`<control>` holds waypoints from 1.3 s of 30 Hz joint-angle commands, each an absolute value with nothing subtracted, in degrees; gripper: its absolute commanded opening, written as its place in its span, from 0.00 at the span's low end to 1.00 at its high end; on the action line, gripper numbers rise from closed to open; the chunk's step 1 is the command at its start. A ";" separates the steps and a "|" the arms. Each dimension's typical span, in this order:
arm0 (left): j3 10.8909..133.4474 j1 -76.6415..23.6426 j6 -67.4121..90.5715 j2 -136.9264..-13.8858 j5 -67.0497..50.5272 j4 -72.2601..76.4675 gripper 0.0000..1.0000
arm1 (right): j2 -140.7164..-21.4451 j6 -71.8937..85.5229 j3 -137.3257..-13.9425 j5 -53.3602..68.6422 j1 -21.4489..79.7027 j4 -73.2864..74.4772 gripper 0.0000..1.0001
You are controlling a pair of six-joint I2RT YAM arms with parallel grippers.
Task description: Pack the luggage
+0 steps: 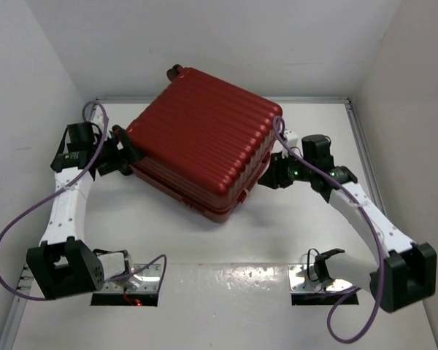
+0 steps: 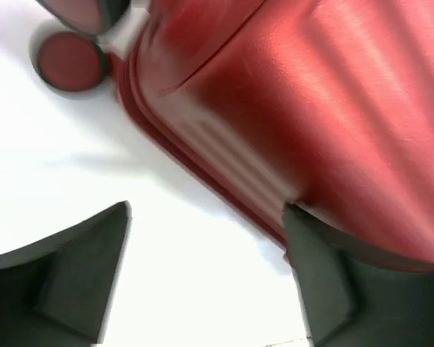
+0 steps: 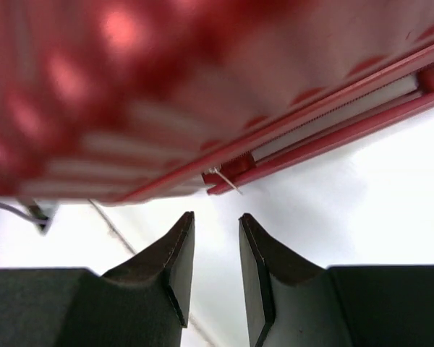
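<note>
Your luggage (image 1: 201, 149) lies in the middle of the desk (image 1: 226, 248) with its lid down, so I think the packing is nearly done. By the little zip pull (image 3: 230, 181) you can see a pale strip. It looks like the zip is not shut all the way, so that may be left to do. Your right tool (image 3: 215, 220) is almost closed, with nothing in it, just below that pull. Your left tool (image 2: 206, 213) is spread wide, holding nothing, at the luggage's corner.

The closed luggage (image 1: 201, 146) blocks the far middle; bare table (image 1: 226, 244) lies open in front, between side walls (image 1: 29, 87).
</note>
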State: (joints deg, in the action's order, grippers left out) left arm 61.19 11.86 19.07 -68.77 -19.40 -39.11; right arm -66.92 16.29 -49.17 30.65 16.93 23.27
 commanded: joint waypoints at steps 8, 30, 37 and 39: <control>78.66 12.74 26.80 -72.94 -14.51 -33.49 1.00 | -62.22 5.63 -29.12 33.84 19.77 -3.76 0.40; 76.46 16.52 29.00 -74.79 -15.73 -32.96 1.00 | -69.43 0.44 -29.71 41.31 20.66 -17.05 0.37; 75.32 16.52 29.00 -74.27 -14.16 -32.43 1.00 | -70.66 -2.81 -29.71 42.19 22.32 -16.95 0.36; 74.71 17.05 29.00 -74.27 -14.15 -32.43 1.00 | -71.19 -2.64 -29.71 42.10 22.76 -17.40 0.35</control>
State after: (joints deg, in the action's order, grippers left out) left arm 75.13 15.99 28.38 -76.47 -15.03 -33.95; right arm -70.54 -0.49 -27.66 40.10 21.85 -14.76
